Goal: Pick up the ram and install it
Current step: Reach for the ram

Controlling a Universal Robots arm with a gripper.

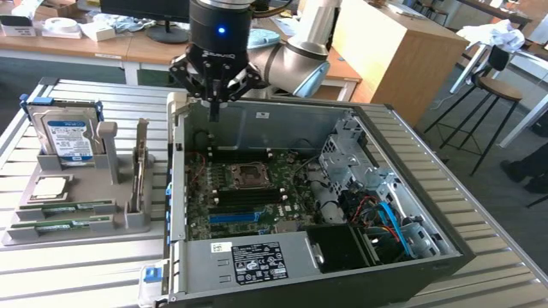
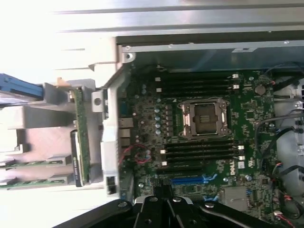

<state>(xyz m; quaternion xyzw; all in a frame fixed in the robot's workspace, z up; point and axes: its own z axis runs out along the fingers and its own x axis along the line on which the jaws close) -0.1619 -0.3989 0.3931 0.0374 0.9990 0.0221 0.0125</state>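
A: Spotted the ram (image 1: pixel 70 206) yet?

B: Yes, standing on its long edge in the grey holder (image 1: pixel 51 239), well off to the side of the gripper (image 1: pixel 215 106), beyond the case wall toward the exterior view's left. Paired with a second stick (image 1: pixel 61 224) just beside it, on the side away from the gripper

A: And the gripper itself?

B: Closed, fingers pressed together, gripping nothing. Hanging over one corner of the open computer case (image 1: pixel 283 122), at the wall nearest the holder, with the motherboard (image 1: pixel 283 192) below. Well apart from both sticks

A: Anything seated in the memory slots (image 2: pixel 199 154) underneath?

B: Seemingly nothing; bare-looking in the wrist view, on either side of the open processor socket (image 2: pixel 204 118)

A: Handling?

B: Probably very light and stiff, so no sag, but thin and easy to crack if bent or squeezed hard across the flat faces. Likely slick along the board edges. Best taken by the two long edges near mid-length, judging by shape, keeping off the black chips, the pale label and the contact edge. Awkward to get around, though, sitting low in its groove, with the hard drive (image 1: pixel 68 138) and the processor chip (image 1: pixel 50 187) near it in the same holder
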